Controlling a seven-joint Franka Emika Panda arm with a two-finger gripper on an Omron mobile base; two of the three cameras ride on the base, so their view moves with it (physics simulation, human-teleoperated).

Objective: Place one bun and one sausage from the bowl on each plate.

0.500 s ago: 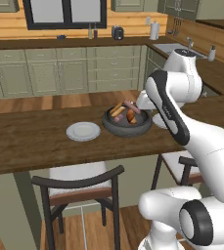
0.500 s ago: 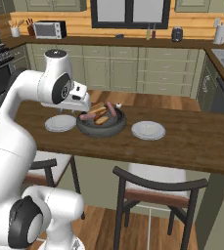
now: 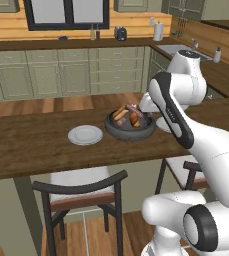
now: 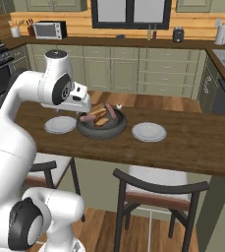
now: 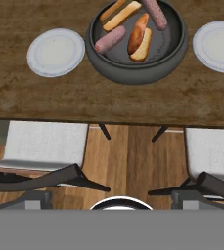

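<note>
My jaws are standing wide, gripping nothing, w/ my hand hanging over the near edge of the counter [image 5: 84, 105] and looking down at it. In the hand view, the bowl [image 5: 136, 73] is sitting at 12 o'clock from me, on the wood. Inside it: two sausages [image 5: 110, 39], one at the bowl's 9 and one [image 5: 155, 12] at its 1, plus buns [image 5: 141, 46] btwn them, all lying loose. One plate [image 5: 56, 52] is lying at the bowl's 9 o'clock, just beside it, bare. The other plate [image 5: 216, 45] is lying at the bowl's 3 o'clock, also bare. Two chairs [image 5: 40, 146] are tucked under the counter at my 8 and 4.
</note>
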